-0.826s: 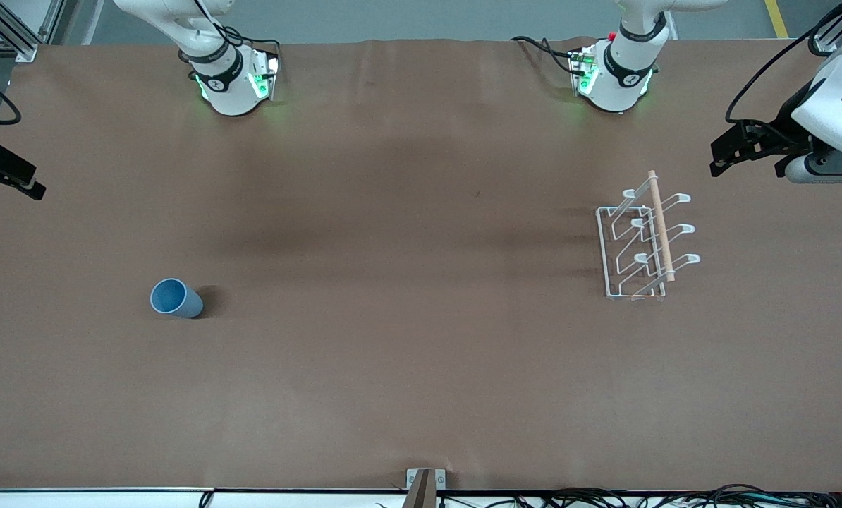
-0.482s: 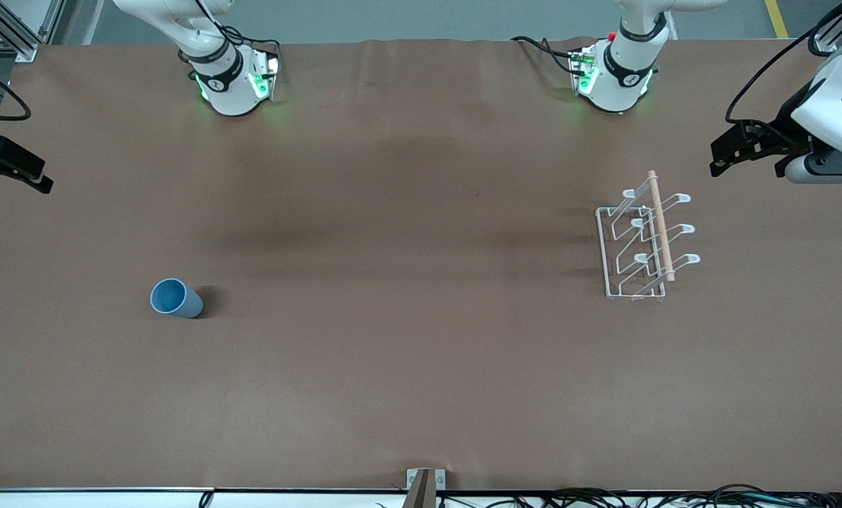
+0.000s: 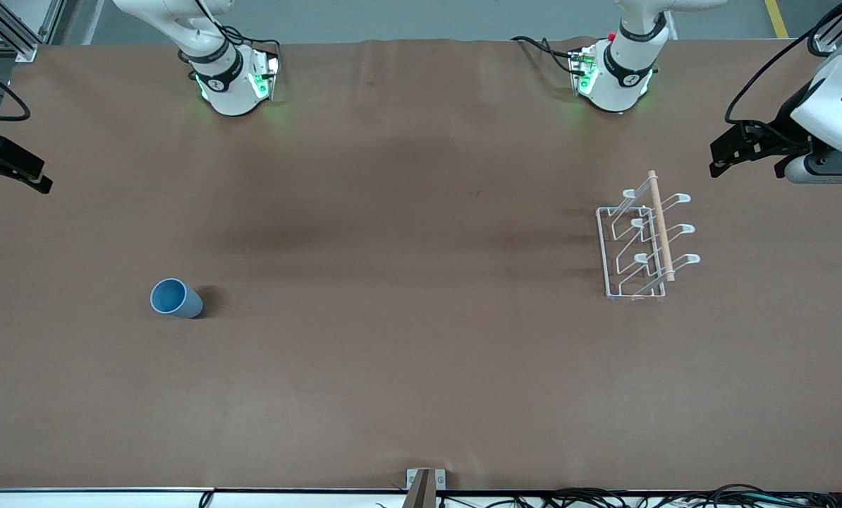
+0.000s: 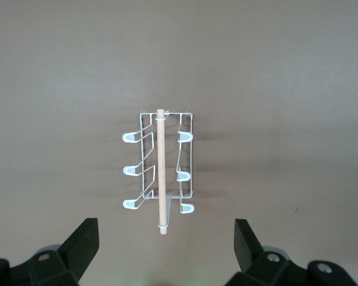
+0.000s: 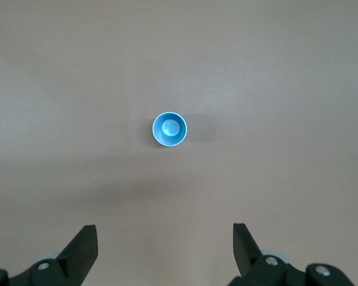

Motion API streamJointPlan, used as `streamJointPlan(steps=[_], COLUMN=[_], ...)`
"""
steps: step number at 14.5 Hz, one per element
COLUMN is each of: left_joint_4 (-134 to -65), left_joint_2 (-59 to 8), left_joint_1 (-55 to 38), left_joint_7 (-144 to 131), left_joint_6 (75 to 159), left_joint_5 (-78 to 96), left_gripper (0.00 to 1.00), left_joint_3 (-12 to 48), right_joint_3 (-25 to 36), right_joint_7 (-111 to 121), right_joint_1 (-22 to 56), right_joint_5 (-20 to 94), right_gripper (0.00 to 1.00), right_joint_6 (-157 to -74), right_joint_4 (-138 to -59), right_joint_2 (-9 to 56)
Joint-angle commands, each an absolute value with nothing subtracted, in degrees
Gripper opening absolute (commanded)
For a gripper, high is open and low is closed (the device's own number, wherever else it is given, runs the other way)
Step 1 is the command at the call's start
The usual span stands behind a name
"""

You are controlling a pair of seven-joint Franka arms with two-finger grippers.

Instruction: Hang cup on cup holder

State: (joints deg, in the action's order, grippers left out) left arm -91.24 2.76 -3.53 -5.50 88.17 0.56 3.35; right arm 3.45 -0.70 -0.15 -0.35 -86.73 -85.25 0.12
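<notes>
**Cup and rack sit well apart, both grippers high and empty**

Brown paper covers the whole table (image 3: 407, 367), and the two white arm bases stand along its edge farthest from the front camera. Going across the front view from its left edge: the right gripper (image 3: 8, 169) hangs in the air over the right arm's end of the table, its black fingers (image 5: 80, 250) spread wide with nothing between them. Its wrist view looks straight down into the cup (image 3: 175, 298), which shows its round open mouth and pale inner floor.

That cup, a small light-blue tumbler, stands upright on the bare paper toward the right arm's end, alone, with a short shadow beside it.

Well apart from it, toward the left arm's end, stands the cup holder (image 3: 636, 243): a white wire rack with a rectangular base, six round-tipped prongs angled outward in two rows of three, and a light wooden rod (image 3: 661, 226) along its top. No prong carries anything.

Last comes the left gripper (image 3: 735, 148), up in the air over the left arm's end of the table, beside the rack. Its fingers (image 4: 83, 244) are likewise released and hold nothing.
</notes>
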Motion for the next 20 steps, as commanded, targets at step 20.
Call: streamJointPlan(steps=[20], left_joint_4=[-92.1], left_joint_2=[2.8], left_joint_1=[-3.7], left_joint_7=[-5.6], left_joint_6=[89.3], left_joint_5=[-0.9], left_gripper=[1.00], left_joint_3=[3.6], right_joint_3=[3.3], right_joint_7=[9.7], right_joint_1=[-1.2], right_joint_5=[-1.0], right_gripper=[1.00], right_joint_6=[-129.7], right_joint_4=[-113.5], right_joint_2=[19.4])
